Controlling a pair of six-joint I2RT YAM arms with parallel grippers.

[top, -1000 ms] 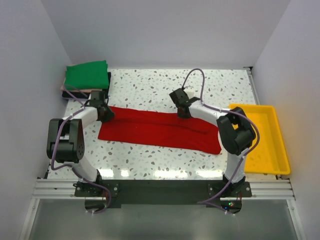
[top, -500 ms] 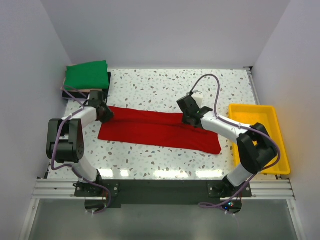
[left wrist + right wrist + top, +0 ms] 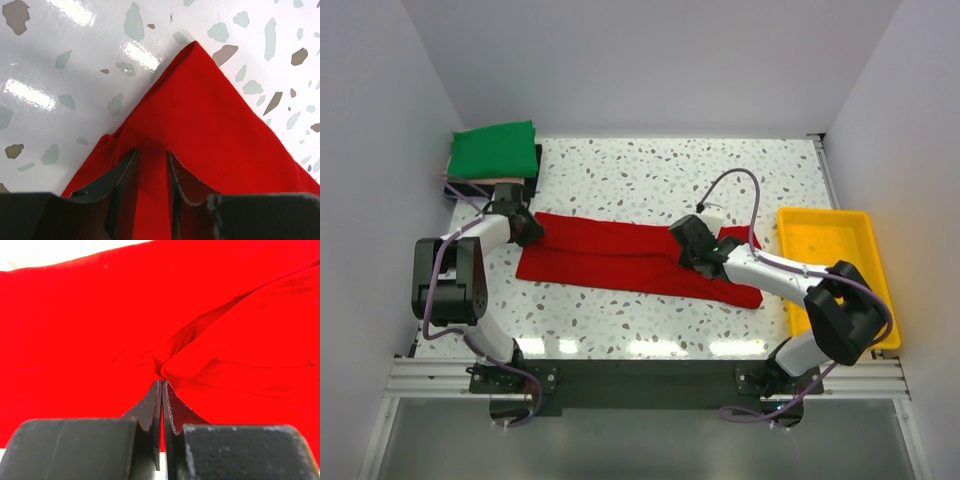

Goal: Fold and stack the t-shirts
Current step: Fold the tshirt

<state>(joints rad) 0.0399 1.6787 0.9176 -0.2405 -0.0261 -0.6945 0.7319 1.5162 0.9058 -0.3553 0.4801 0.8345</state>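
A bright red t-shirt lies as a long strip across the table's middle. My left gripper rests on its far left corner. In the left wrist view its jaws stand a little apart, with flat red cloth showing in the gap. My right gripper sits low on the shirt's middle. Its fingers are shut, and red cloth puckers into creases at their tips. A folded green t-shirt tops a stack at the far left corner, with pink and black edges beneath it.
A yellow plastic tray sits at the table's right edge, close to the right arm's elbow. White walls close in the table on the left, back and right. Speckled tabletop shows beyond the red shirt.
The right gripper has moved from the shirt's far edge toward the near side over the cloth, and its elbow has swung out to the right. The left gripper has stayed at the corner.
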